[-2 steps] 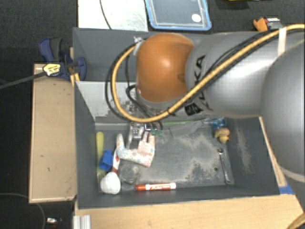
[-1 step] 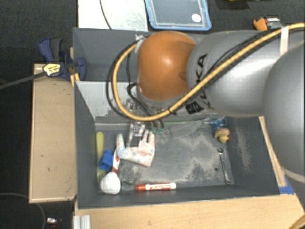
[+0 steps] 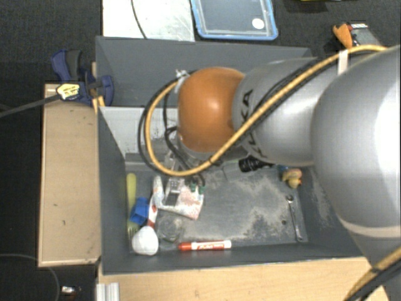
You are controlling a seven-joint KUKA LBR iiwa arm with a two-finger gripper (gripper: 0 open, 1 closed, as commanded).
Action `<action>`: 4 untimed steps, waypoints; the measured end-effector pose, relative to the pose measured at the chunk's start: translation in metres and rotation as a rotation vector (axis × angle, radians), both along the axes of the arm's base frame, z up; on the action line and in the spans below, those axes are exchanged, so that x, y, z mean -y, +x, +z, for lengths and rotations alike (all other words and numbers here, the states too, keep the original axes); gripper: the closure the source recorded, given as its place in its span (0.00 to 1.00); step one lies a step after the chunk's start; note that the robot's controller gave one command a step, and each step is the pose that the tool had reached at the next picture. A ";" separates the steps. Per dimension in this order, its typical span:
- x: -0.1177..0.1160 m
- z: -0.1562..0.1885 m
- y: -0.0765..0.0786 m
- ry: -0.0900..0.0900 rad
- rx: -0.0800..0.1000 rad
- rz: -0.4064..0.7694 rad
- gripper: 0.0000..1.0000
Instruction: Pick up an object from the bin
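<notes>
The gripper is hanging low over the left part of the bin. It is mostly tucked under the arm's orange cover, so I cannot tell whether it is wide or narrow. Directly beneath it, a crumpled white and red packet is lying on the bin floor. I cannot tell whether the packet is touching the gripper's lower end or sitting just under it.

A small heap is crowding the same corner. A yellow pen is lying along the left wall, a blue piece is sitting just beside the packet, and a white lump is resting by the front wall. A red and white marker is lying along the front wall, just right of the lump. Well apart, towards the right, a small yellow thing and a thin metal rod are lying on the floor.
</notes>
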State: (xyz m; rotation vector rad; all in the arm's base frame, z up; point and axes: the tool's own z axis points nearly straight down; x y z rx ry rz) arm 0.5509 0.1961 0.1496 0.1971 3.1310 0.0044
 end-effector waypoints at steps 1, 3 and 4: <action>0.027 -0.015 -0.020 0.001 0.004 -0.100 0.00; 0.022 -0.057 -0.019 0.003 0.009 0.140 0.00; -0.001 -0.070 -0.047 0.013 0.013 -0.351 1.00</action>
